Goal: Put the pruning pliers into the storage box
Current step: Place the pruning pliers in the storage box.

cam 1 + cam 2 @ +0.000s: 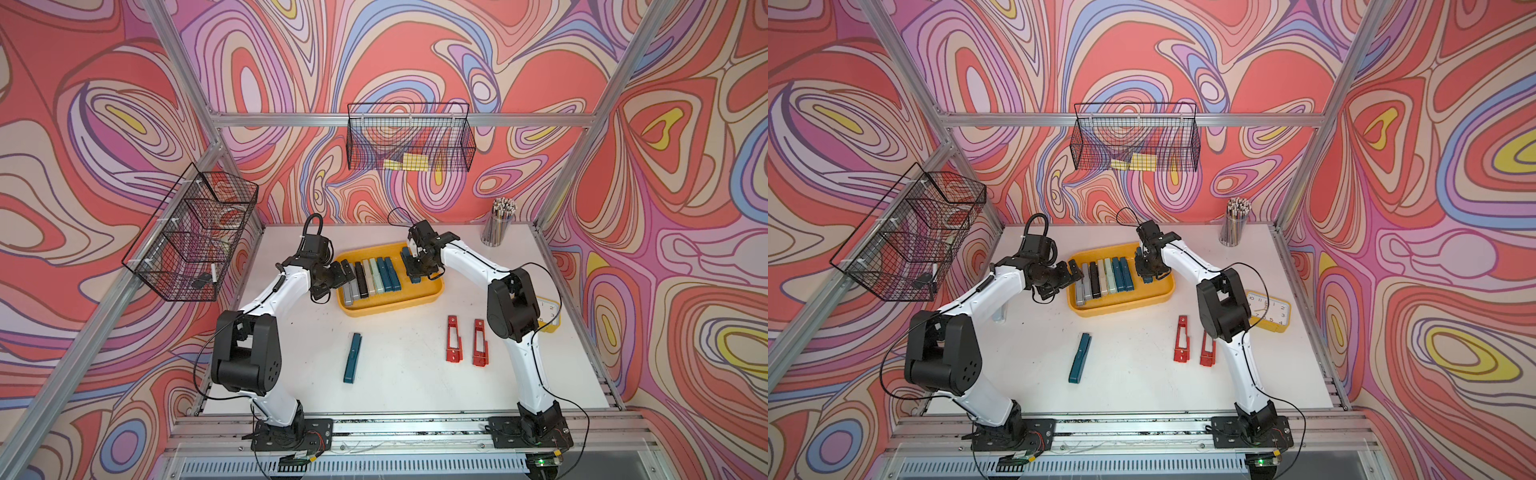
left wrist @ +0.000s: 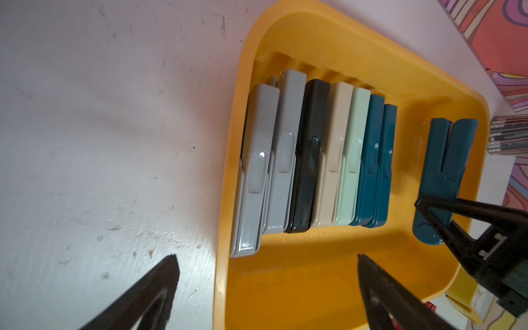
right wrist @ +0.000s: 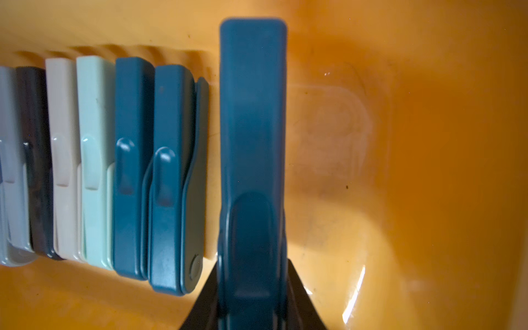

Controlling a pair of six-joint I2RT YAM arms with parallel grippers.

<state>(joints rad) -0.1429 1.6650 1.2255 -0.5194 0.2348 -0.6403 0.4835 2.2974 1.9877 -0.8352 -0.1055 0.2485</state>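
White table [image 1: 399,386] carries the yellow box [image 1: 390,311], and by my judgement most of the task is done. A row of pliers [image 1: 372,279] lies packed in the box, seven of them side by side and touching: two grey, black, beige, mint, two teal. The held pliers [image 2: 445,160], also teal, are over the free part of the box, apart from the row; I cannot tell if they touch the floor. Outside the box, flat on the table and well apart from it, lie the loose teal pliers [image 1: 352,357] and two red pliers [image 1: 454,338].

The right gripper [image 3: 251,288] is clamped on the held pliers near the pivot end, so the long part sticks out in front. The left gripper [image 2: 267,263] hangs spread wide and empty at the grey end of the row.

The shells look like hard glossy plastic: stiff, probably light, not fragile, but smooth enough to slide or turn between the fingers. I think the safest hold is across the two long sides near the middle. The red pliers are thin and slotted, so they likely need a pinch across a solid end.
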